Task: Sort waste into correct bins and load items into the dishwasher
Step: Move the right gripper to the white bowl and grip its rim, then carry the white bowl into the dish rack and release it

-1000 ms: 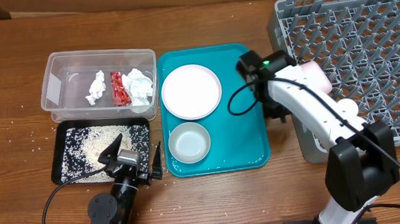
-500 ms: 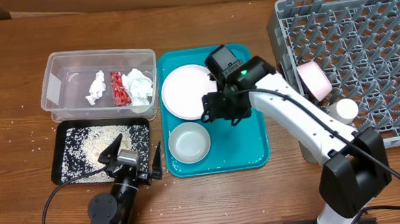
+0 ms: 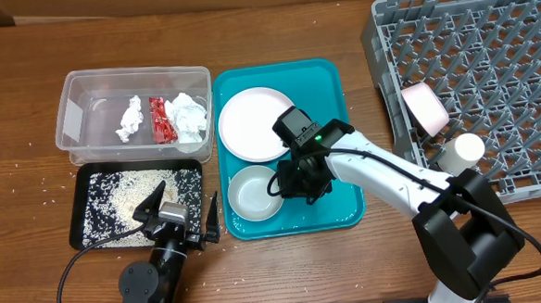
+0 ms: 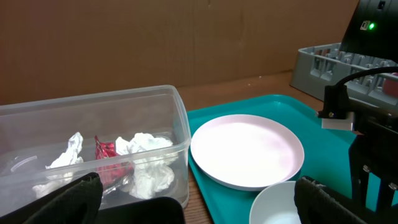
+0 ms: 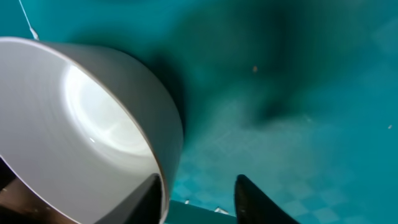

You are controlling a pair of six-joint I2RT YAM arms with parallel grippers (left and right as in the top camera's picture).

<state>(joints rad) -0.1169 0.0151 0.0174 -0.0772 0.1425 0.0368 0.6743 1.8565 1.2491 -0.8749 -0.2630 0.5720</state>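
A grey-green bowl [image 3: 254, 193] stands on the teal tray [image 3: 327, 84] in front of the round white plate [image 3: 255, 124]. My right gripper [image 3: 295, 184] reaches down at the bowl's right rim. In the right wrist view the bowl [image 5: 81, 118] has one finger inside it, and the other finger [image 5: 261, 202] is outside with a gap to the wall, so the right gripper [image 5: 196, 190] is open. My left gripper [image 3: 179, 212] rests wide open and empty at the table's front. A pinkish bowl [image 3: 424, 106] leans in the grey dish rack [image 3: 488, 57].
The clear tub [image 3: 84, 124] holds a red wrapper [image 3: 161, 118] and white tissue wads [image 3: 187, 117]. The black tray [image 3: 80, 226] in front of it holds rice grains [image 3: 115, 192]. Loose grains dot the wood. The left wrist view shows the tub [image 4: 93, 124] and plate [image 4: 245, 149].
My right arm swung from the rack's left edge, across the plate, down to the bowl's right rim. Its jaws stayed partly open. The left arm stayed still.
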